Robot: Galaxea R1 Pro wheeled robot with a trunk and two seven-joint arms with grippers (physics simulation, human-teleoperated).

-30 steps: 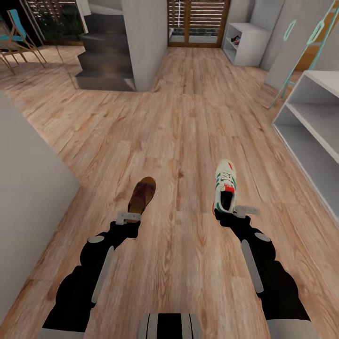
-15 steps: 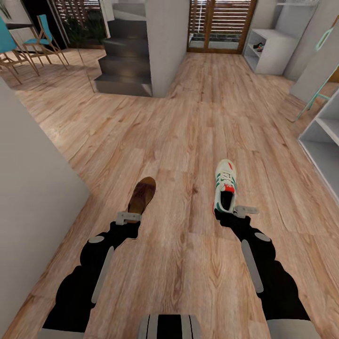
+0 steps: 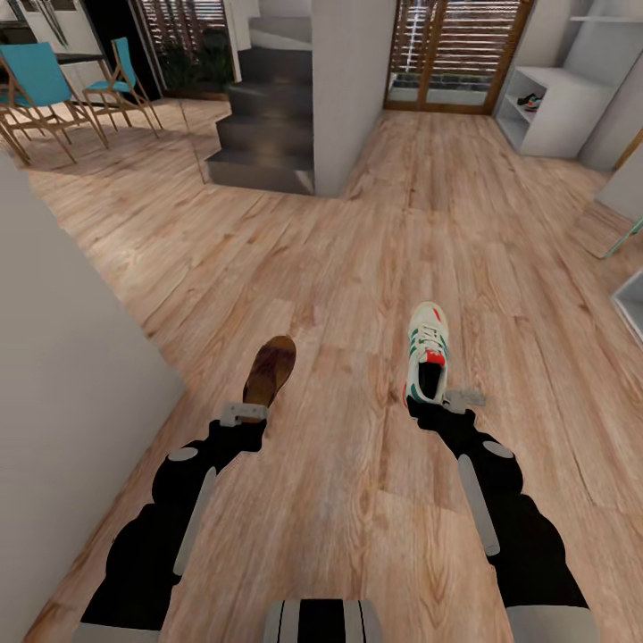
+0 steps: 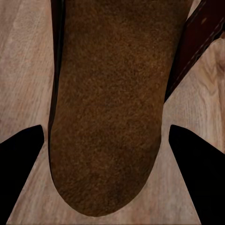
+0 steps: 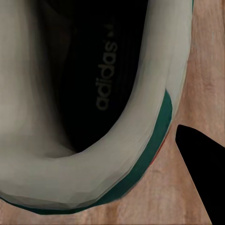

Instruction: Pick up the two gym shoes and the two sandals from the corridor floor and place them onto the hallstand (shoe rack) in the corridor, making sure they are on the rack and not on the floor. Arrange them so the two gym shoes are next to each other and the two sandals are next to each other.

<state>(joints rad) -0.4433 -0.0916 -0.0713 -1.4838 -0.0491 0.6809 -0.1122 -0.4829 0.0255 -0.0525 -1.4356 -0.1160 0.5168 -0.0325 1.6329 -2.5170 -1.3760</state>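
- The white lace-up gym shoe with green stripes (image 3: 427, 353) hangs over the light brown plank floor (image 3: 339, 268), heel pinched by the right gripper (image 3: 439, 399); padded collar, looks light and yielding.
- The dark brown leather sandal (image 3: 271, 369) is clamped at the heel by the left gripper (image 3: 243, 413); a flat, stiffish sole, likely to droop.

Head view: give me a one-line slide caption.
Left pincer carries a brown sandal, right pincer a white sneaker, over the wood floor.
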